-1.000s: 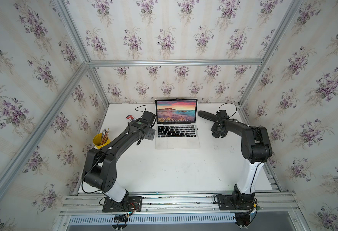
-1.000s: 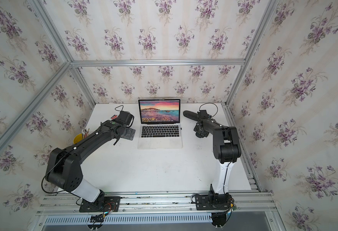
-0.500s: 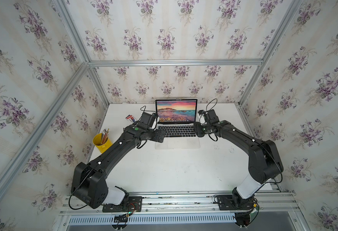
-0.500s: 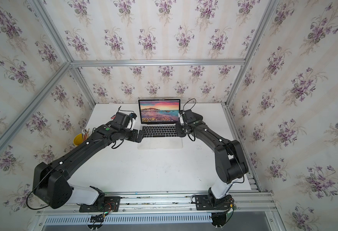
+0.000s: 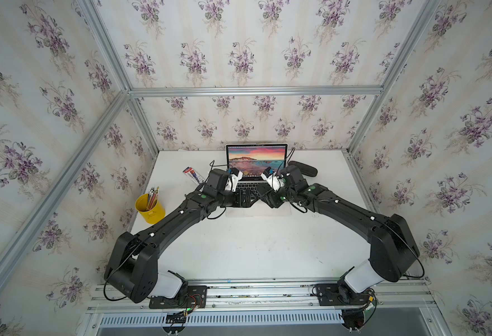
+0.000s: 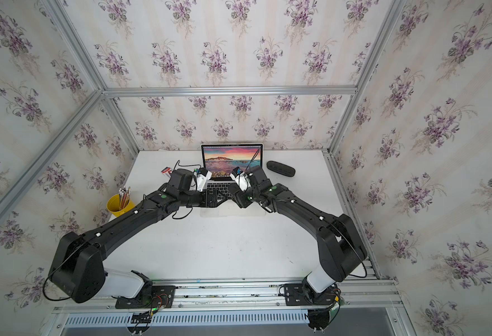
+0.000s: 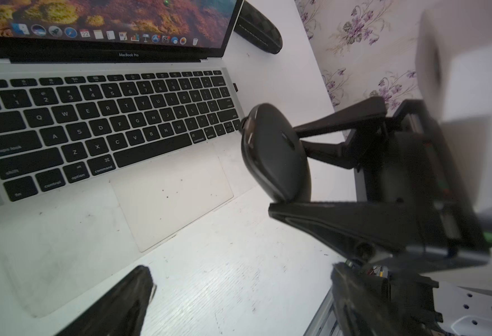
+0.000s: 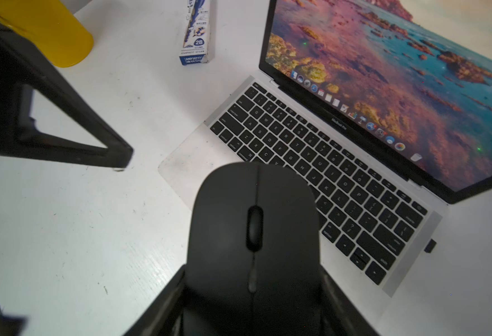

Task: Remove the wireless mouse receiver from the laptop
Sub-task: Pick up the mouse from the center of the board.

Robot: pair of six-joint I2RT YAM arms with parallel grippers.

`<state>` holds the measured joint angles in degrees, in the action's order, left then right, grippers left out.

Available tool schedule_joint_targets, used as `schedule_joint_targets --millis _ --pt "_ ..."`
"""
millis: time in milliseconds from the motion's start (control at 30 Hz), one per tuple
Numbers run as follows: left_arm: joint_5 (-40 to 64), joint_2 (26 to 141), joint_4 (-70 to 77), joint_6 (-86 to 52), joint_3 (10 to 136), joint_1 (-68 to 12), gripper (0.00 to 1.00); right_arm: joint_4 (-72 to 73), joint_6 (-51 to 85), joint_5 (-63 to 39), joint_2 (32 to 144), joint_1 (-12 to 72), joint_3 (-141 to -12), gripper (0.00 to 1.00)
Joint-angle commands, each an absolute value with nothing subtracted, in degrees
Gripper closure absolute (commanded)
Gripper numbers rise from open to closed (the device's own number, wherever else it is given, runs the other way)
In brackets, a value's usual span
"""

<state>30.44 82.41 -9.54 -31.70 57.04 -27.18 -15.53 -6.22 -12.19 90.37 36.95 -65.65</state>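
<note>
The silver laptop (image 5: 256, 163) (image 6: 231, 158) stands open at the back of the table, its sunset screen lit. The wireless mouse receiver (image 7: 234, 86) (image 8: 430, 245) is a tiny black stub sticking out of the laptop's right side near the top key rows. My right gripper (image 8: 253, 273) (image 5: 268, 197) is shut on a black oval mouse (image 8: 253, 203) (image 7: 273, 151), held above the middle of the laptop. My left gripper (image 7: 240, 273) (image 5: 246, 199) is open over the laptop too, holding nothing. The two grippers nearly face each other.
A yellow cup of pencils (image 5: 150, 208) (image 8: 49, 32) stands at the left, with a pencil box (image 5: 191, 174) (image 8: 196, 32) behind it. A long black case (image 5: 303, 168) (image 7: 257, 35) lies right of the screen. Papered walls enclose the white table (image 5: 253, 247).
Both arms have swung in from the laptop's sides and now meet over its middle. The right gripper has carried the mouse leftward with it.
</note>
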Motion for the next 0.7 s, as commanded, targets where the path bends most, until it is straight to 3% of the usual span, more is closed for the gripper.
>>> schedule_joint_targets --millis 0,433,667 --pt "32.66 83.5 0.94 -38.54 55.69 -27.2 0.01 -13.8 -7.47 -13.67 89.91 37.95 -65.3 0.69" --pt "35.57 90.28 12.94 -47.53 52.85 -27.66 0.0 -12.91 -7.73 -15.11 88.44 39.2 -64.57 0.69" --pt "37.53 92.37 16.42 -49.78 52.87 -27.77 0.26 -12.3 -7.73 -16.7 86.66 39.29 -64.06 0.69"
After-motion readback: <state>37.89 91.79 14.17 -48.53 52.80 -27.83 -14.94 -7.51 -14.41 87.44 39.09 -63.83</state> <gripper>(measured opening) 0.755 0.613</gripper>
